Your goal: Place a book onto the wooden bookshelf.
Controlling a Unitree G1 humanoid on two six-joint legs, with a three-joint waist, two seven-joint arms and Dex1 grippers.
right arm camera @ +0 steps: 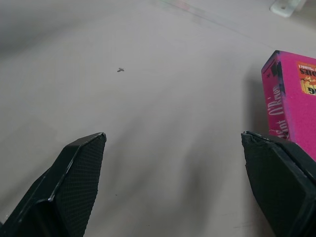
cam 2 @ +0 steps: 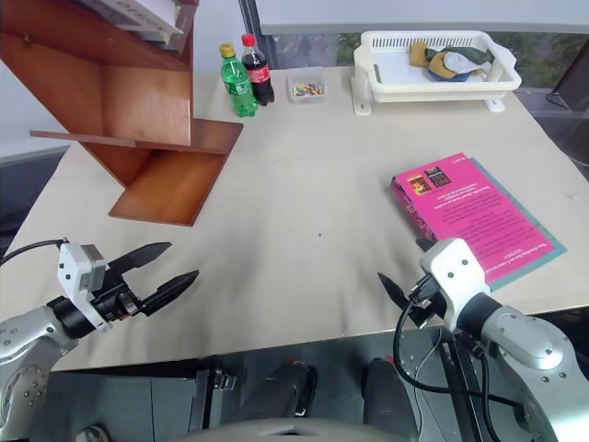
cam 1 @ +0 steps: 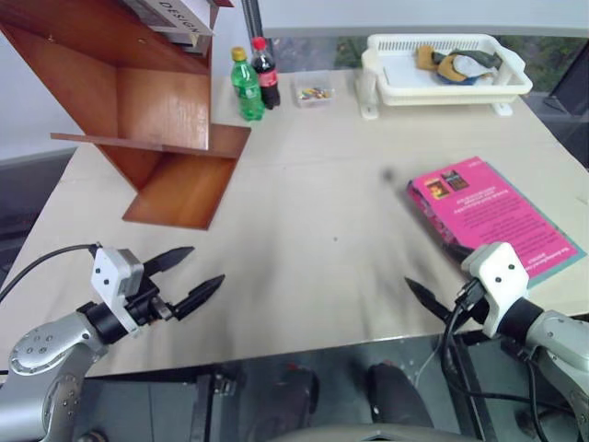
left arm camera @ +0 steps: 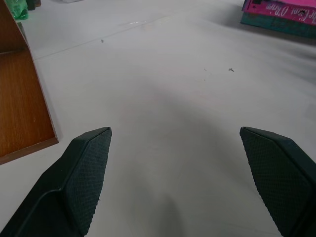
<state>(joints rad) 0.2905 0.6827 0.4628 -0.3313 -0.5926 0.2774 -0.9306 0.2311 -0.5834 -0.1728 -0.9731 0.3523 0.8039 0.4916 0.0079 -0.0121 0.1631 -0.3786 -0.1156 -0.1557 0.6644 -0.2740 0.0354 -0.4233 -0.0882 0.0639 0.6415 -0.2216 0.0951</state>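
Both grippers, left and right, gape empty; right wrist view reads the book spine lettering.

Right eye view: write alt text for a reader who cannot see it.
A pink book lies flat on a pale table, near the open right gripper. The open left gripper hovers opposite, below a wooden bookshelf; two bottles and a white basket stand behind.

"DESIGN" reads on a white book lying on the wooden bookshelf.
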